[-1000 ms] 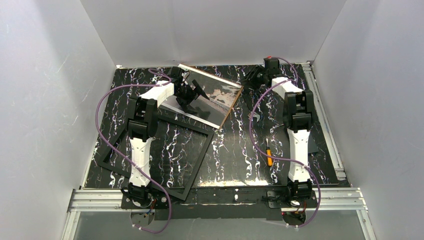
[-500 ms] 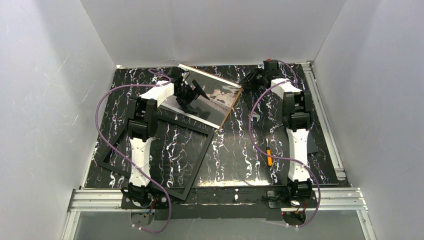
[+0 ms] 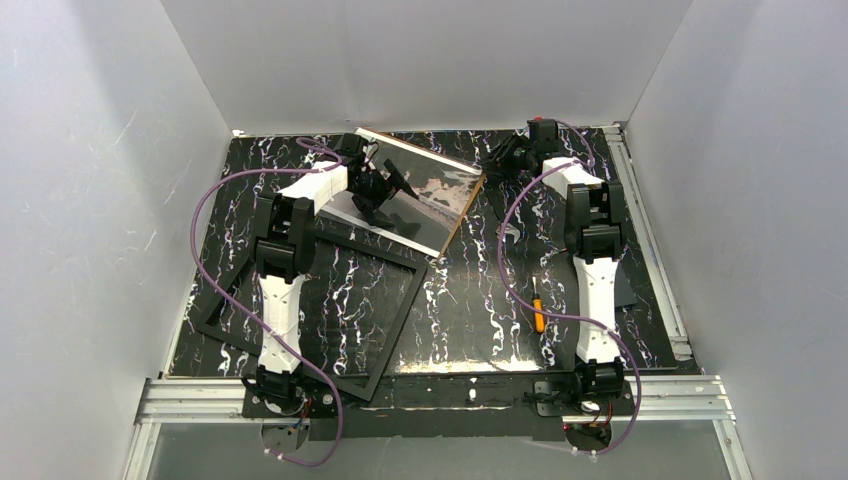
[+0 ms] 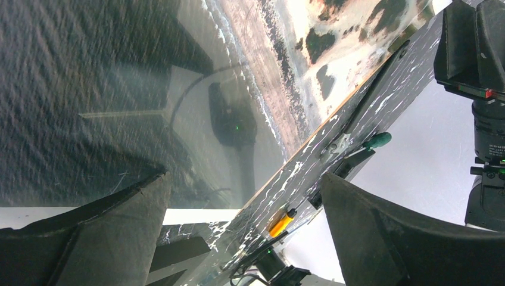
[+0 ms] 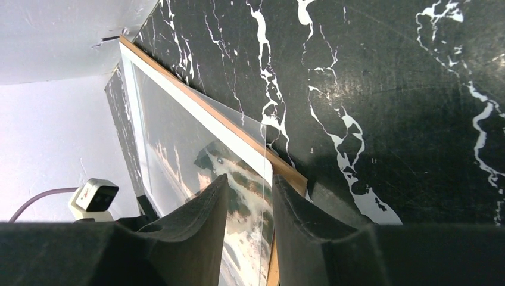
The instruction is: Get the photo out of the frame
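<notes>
The photo (image 3: 440, 190), a shoreline print with a white border and brown back edge, lies at the far middle of the table. The black frame (image 3: 402, 322) lies separately at the near left. My left gripper (image 3: 385, 188) hovers over the photo's grey water (image 4: 89, 89), with its jaws wide open and empty (image 4: 244, 179). My right gripper (image 3: 503, 158) is at the photo's right corner. In the right wrist view its jaws (image 5: 250, 179) stand a narrow gap apart, astride the edge of a clear sheet (image 5: 235, 122) that lies over the photo (image 5: 196, 155).
An orange-handled screwdriver (image 3: 537, 306) lies near the right arm and also shows in the left wrist view (image 4: 280, 221). A green-handled tool (image 4: 378, 140) lies beyond the photo's edge. White walls close in the back and sides. Purple cables loop off both arms.
My right gripper shifted slightly left toward the photo's corner, then held still. The left gripper and the photo have not moved.
</notes>
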